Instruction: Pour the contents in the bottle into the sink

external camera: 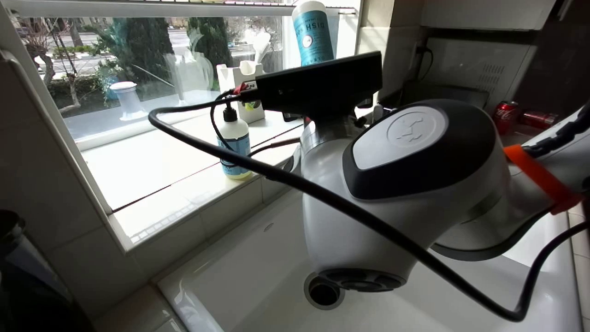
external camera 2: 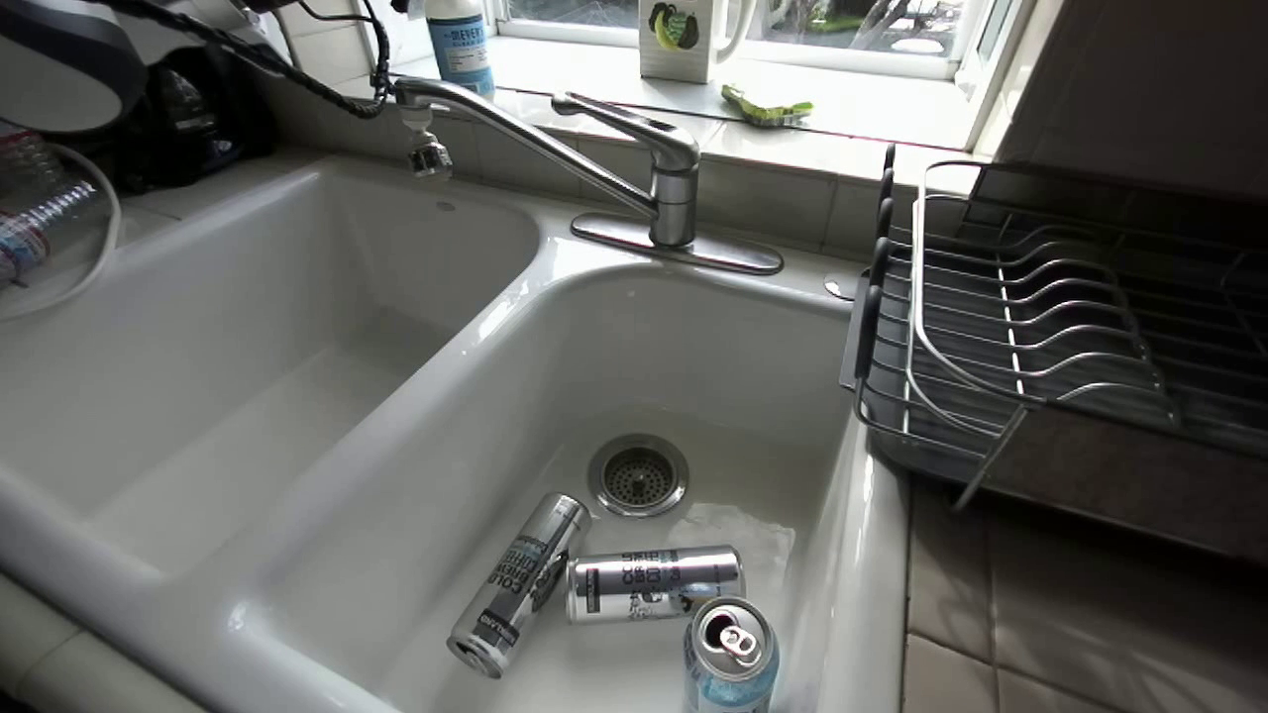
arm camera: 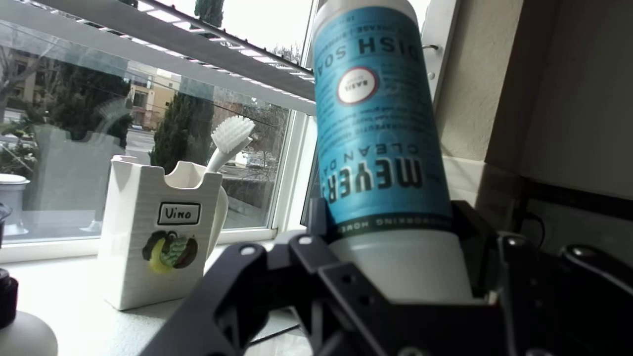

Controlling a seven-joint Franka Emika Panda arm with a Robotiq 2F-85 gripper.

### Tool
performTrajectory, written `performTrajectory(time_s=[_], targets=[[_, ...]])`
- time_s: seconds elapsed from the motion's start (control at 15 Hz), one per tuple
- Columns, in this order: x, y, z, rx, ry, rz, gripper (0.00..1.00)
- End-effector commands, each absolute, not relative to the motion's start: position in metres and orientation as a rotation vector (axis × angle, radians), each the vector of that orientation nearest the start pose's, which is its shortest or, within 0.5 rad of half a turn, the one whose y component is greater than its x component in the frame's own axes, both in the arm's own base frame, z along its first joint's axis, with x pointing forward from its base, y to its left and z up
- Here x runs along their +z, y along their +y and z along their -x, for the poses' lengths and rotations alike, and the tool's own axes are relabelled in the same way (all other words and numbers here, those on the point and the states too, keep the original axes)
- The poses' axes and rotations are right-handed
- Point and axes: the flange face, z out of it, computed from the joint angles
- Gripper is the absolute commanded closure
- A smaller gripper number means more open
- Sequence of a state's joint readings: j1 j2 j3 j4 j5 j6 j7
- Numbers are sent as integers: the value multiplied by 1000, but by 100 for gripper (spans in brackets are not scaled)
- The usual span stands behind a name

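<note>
The bottle (arm camera: 376,148) with a blue dish soap label is upside down and slightly tilted in my gripper (arm camera: 390,217). Its fingers press on both sides of the lower label and the pale body below it. The bottle also shows in an exterior view (external camera: 314,39), above the black camera on the wrist, at the window. Its cap end is hidden by the gripper, and I cannot tell the liquid level. The sink (external camera: 258,272) lies below the wrist with its dark drain hole; its large basin also shows in an exterior view (external camera 2: 198,396), with the drain hidden.
A pump bottle (external camera: 236,143) and a white holder (arm camera: 158,237) with a brush stand on the sill. The faucet (external camera 2: 674,188) rises behind the smaller basin. The smaller basin (external camera 2: 555,396) holds several cans. A dish rack (external camera 2: 1030,327) stands beside it. A cable (external camera: 345,210) loops from the wrist.
</note>
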State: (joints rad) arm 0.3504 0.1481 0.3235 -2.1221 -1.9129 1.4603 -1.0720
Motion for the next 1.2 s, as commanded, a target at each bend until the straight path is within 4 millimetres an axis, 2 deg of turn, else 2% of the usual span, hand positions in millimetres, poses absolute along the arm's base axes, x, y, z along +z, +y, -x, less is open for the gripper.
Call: performTrajectory(time_s=[0.0,0.93,1.13], targets=[[428,255,-501,-840,1224,-339,62],[428,254,-497,-835,1101,-317,62],[428,259,-494,-803,1054,-303,62]])
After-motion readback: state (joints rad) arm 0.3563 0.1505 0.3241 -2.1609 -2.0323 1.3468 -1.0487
